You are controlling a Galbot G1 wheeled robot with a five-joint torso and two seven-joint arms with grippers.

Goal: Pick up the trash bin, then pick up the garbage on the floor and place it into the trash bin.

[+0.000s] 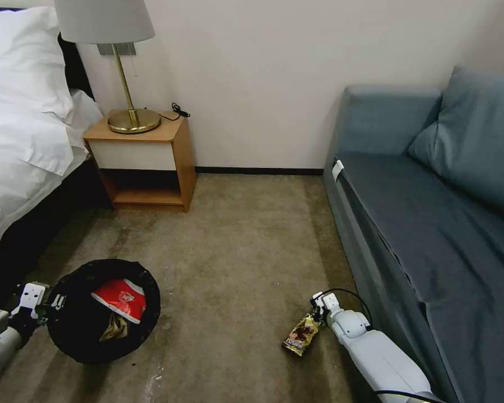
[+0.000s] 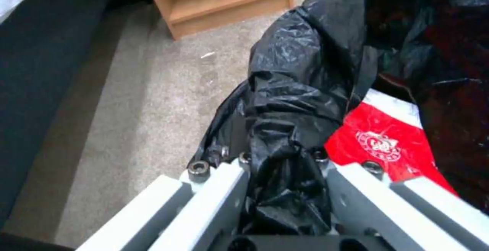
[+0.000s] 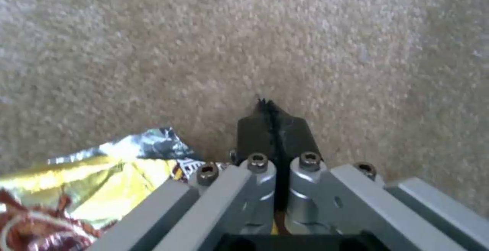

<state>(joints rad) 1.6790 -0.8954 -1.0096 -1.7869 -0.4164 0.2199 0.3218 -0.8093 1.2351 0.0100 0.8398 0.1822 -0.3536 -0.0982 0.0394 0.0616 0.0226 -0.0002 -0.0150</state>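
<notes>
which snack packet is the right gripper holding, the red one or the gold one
The gold-brown wrapper, pinched by the right gripper above the carpet. The red snack packet lies inside the trash bin.

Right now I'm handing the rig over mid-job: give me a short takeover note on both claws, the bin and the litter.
Left claw: shut on the bagged rim of the trash bin, at the robot's left near the bed.
Right claw: fingers pressed together with the gold-brown wrapper pinched at its edge, low over the carpet by the sofa.
Done: the red snack packet and another brownish piece lie in the bin.
Left: carry the wrapper across and drop it into the bin.
</notes>
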